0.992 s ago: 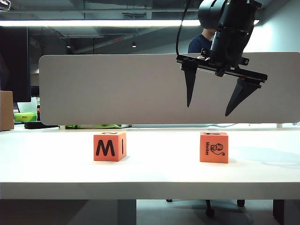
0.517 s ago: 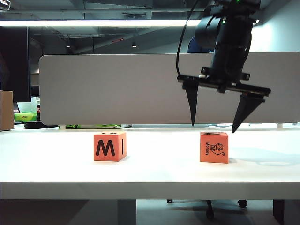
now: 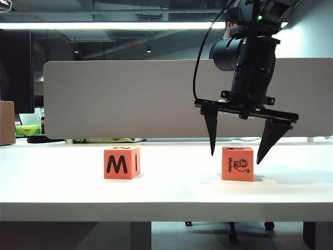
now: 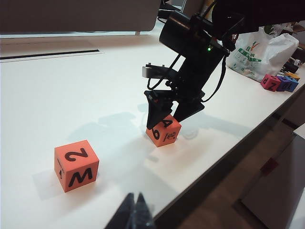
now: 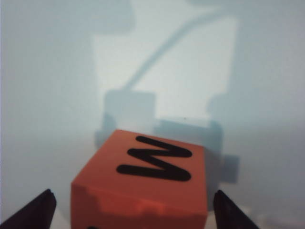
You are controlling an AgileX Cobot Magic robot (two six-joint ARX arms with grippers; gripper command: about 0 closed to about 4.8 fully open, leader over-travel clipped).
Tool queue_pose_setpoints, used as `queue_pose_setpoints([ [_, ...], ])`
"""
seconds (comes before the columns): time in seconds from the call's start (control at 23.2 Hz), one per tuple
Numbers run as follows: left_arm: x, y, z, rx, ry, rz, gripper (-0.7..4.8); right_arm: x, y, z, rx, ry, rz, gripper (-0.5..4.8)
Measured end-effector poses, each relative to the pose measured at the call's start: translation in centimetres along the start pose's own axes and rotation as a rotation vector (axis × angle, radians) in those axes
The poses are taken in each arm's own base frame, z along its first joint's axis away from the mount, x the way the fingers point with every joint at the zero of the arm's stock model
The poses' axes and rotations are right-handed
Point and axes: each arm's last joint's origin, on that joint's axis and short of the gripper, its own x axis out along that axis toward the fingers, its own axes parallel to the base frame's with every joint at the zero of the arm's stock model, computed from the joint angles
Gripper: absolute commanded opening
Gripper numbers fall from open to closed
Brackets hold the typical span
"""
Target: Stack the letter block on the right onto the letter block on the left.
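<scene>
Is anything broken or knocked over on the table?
No, nothing stands out. Both orange blocks, left and right, sit flat and apart. The right gripper hangs open around the right one; the left gripper waits, shut.

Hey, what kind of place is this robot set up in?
Likely an office-style lab: a white table backed by a desk divider panel, strip ceiling lights, and a seated person behind.

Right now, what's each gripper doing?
Left gripper: shut, empty, idle near the table edge.
Right gripper: open, straddling the right block, not gripping yet.
</scene>
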Motion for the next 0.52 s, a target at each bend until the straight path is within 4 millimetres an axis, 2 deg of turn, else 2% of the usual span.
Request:
queue_pose_setpoints([
  [0.04,0.0,0.0,0.0,0.000,0.000,0.000,-0.05,0.1,0.0,0.0,0.002,0.004,0.005,2.97],
  [0.13,0.0,0.0,0.0,0.000,0.000,0.000,-0.05,0.0,0.1,0.0,0.003,0.007,0.016,2.69],
  [0.22,0.0,0.0,0.0,0.000,0.000,0.000,-0.05,0.0,0.1,0.0,-0.002,0.009,0.035,2.17],
  [0.43,0.0,0.0,0.0,0.000,0.000,0.000,-0.05,-0.2,0.4,0.1,-0.008,0.024,0.090,2.20],
  [0.52,0.0,0.0,0.0,0.000,0.000,0.000,-0.05,-1.8,1.2,1.0,-0.052,0.004,0.139,2.20],
])
